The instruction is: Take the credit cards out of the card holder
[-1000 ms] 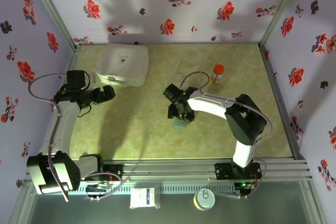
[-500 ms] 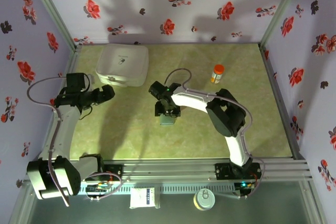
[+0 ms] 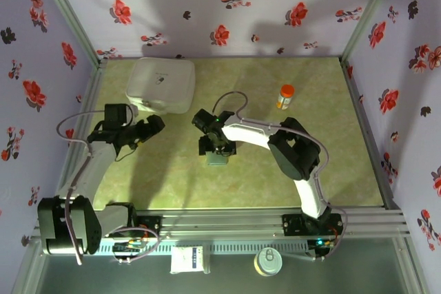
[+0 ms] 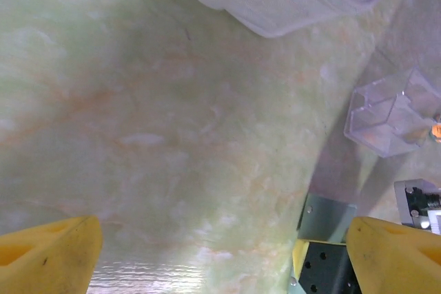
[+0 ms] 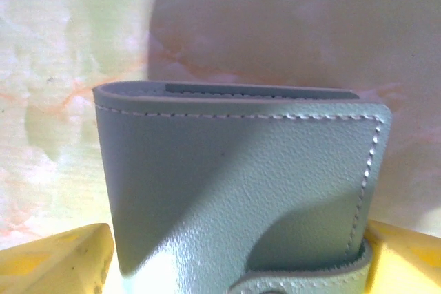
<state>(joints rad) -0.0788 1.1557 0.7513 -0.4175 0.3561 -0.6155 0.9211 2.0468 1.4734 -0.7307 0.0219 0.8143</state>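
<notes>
Between the right fingers (image 5: 58, 256), on the table (image 5: 69, 46), lies the card holder (image 5: 234, 191).

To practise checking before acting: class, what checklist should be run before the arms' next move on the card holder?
1. Holder between right gripper fingers: ok.
2. Right grip firm: cannot tell.
3. Holder open: not ok, folded shut.
4. Left gripper open, empty: ok.
5. Left gripper at holder: not ok, near box, apart from holder.
</notes>
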